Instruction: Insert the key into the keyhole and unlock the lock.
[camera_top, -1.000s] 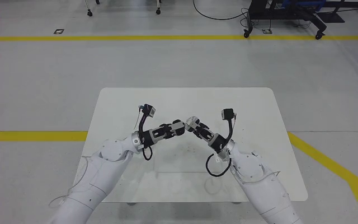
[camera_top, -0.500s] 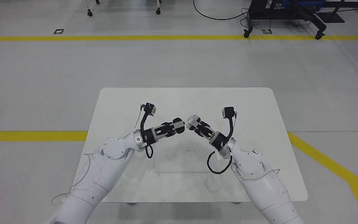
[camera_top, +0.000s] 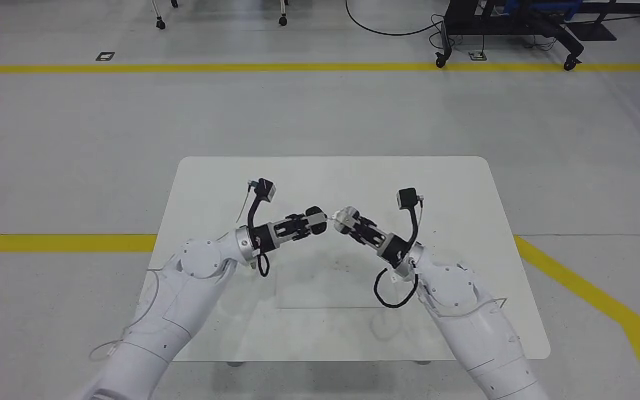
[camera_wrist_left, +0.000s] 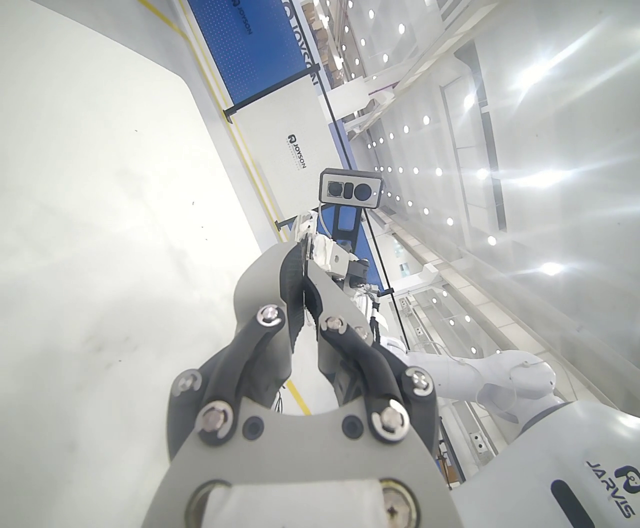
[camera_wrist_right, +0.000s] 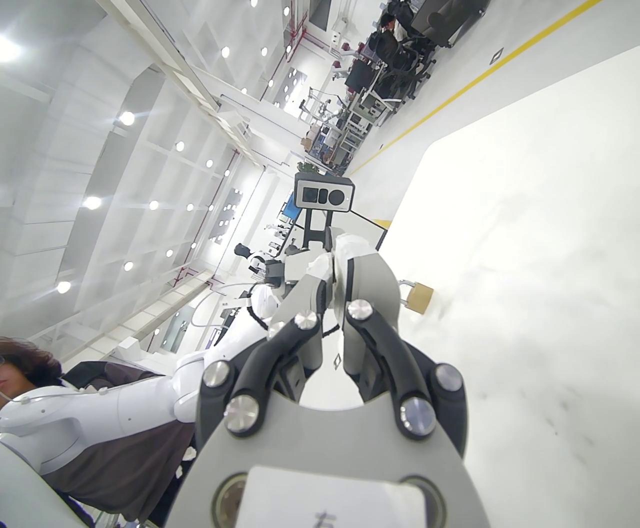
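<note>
I am holding my left end effector and right end effector clenched, tips nearly meeting above the counter, probably for a handover between them. What each is pinching I cannot tell. The padlock is sitting down on the counter, toward my left arm.

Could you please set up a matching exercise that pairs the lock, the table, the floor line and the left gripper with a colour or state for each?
Things:
1. lock
2. table
3. floor line
4. left gripper

Colour or state:
A. yellow
B. shut
C. brass
D. white

Pairs: 1-C, 2-D, 3-A, 4-B
</note>
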